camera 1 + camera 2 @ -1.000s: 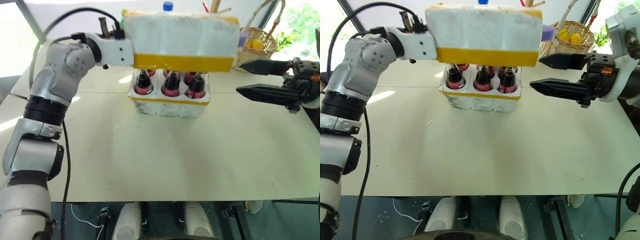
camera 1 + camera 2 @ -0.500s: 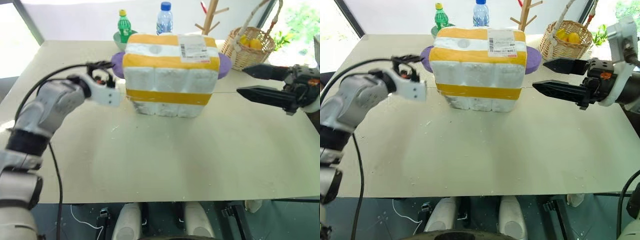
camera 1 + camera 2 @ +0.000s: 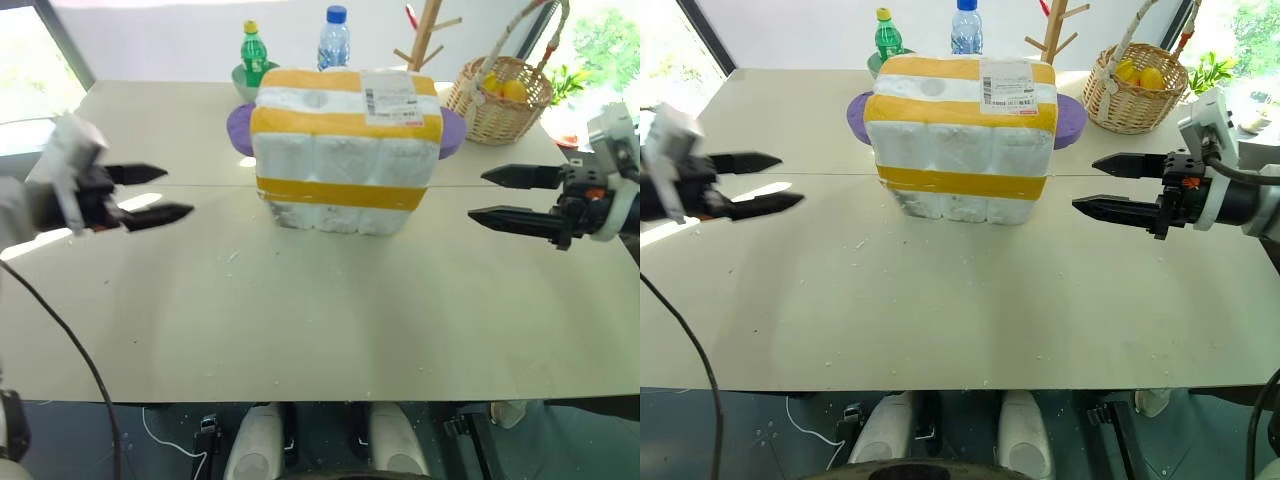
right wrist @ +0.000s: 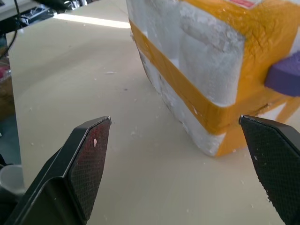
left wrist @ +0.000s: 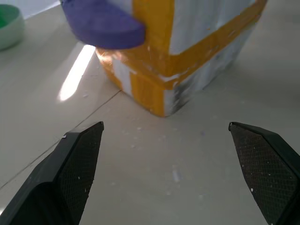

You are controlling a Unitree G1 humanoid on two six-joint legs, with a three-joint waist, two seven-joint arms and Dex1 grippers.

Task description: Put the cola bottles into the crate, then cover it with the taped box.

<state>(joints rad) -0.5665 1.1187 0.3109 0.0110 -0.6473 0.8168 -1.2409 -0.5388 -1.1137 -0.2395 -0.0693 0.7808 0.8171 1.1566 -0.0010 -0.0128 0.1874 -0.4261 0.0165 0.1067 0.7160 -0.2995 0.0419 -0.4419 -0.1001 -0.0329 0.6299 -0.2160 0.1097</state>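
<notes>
Pale and broad, the surface (image 3: pixel 320 320) is carrying the taped box (image 3: pixel 345 150) near its far middle, with bright windows glowing behind it. A second ago the left arm was holding this box in the air above the crate, where the cola bottles were standing in their wells with red labels showing; half a second ago the box was already sitting down over them and the arm was drawing off to the side. Now the box is resting squarely on the surface with its lower yellow band running level, and by my reading that means both halves of the task are looking finished, with only a retreat left.

Both tools are standing well apart from the box. The left tool (image 3: pixel 148 193) is hanging out to the box's left, its two black fingers spread wide and gripping nothing. The right tool (image 3: pixel 505 195) is hovering on the opposite side, fingers likewise splayed and empty, and it is sitting lower than it was a second ago.

Beneath the cover, the crate and bottles are lying hidden, so whether every bottle is staying upright cannot be told. Behind the box, a green soda bottle (image 3: pixel 252 45) and a blue-capped water bottle (image 3: pixel 333 38) are being partly cut off, and a wicker basket (image 3: pixel 498 98) is standing off to the right.
</notes>
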